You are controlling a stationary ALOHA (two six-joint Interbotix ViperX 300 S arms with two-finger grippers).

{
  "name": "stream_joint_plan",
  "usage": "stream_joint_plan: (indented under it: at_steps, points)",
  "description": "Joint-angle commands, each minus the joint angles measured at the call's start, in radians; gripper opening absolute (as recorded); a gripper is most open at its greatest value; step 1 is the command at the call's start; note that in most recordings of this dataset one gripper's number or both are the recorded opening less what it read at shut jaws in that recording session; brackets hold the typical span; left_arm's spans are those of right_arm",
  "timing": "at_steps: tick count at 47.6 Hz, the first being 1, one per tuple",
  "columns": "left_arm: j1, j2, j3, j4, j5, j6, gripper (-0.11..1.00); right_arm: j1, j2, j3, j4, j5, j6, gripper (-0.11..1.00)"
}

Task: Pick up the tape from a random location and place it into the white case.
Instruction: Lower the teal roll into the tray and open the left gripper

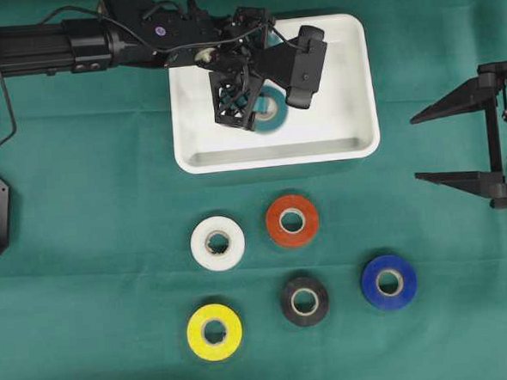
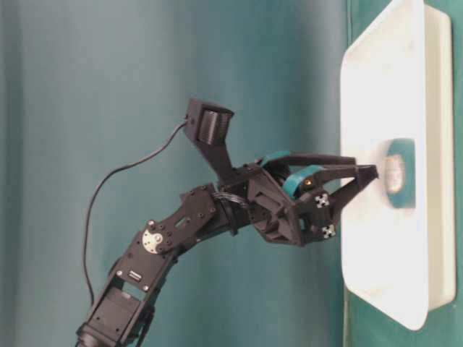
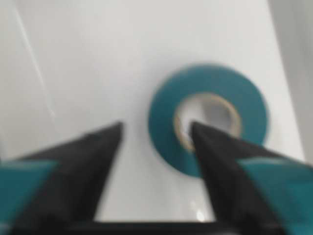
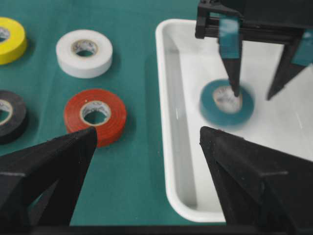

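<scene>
The left gripper (image 4: 257,93) hangs over the white case (image 1: 354,141), jaws spread, no finger in the teal tape (image 4: 227,104); the right gripper (image 1: 457,143) gapes wide.

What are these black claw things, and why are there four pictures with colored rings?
They are two robot arms with pinching jaws. One picture looks down from above, one from table height, and two come from cameras on the arms' wrists. The left gripper hangs over the white case, jaws apart, with the teal tape lying loose inside; nothing is held. The right gripper waits open at the side. On the green cloth lie white tape, red tape, yellow tape, black tape and blue tape.
</scene>
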Motion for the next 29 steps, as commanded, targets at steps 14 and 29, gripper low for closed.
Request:
stream_joint_plan:
  at_steps: [14, 29]
  points:
    - [-0.002, -0.023, -0.018, -0.002, -0.044, 0.002, 0.90, 0.002, 0.005, -0.021, -0.003, -0.006, -0.002, 0.92]
    - [-0.025, -0.048, -0.011, -0.002, -0.017, 0.000, 0.90, 0.002, 0.003, -0.025, -0.002, -0.005, -0.002, 0.92]
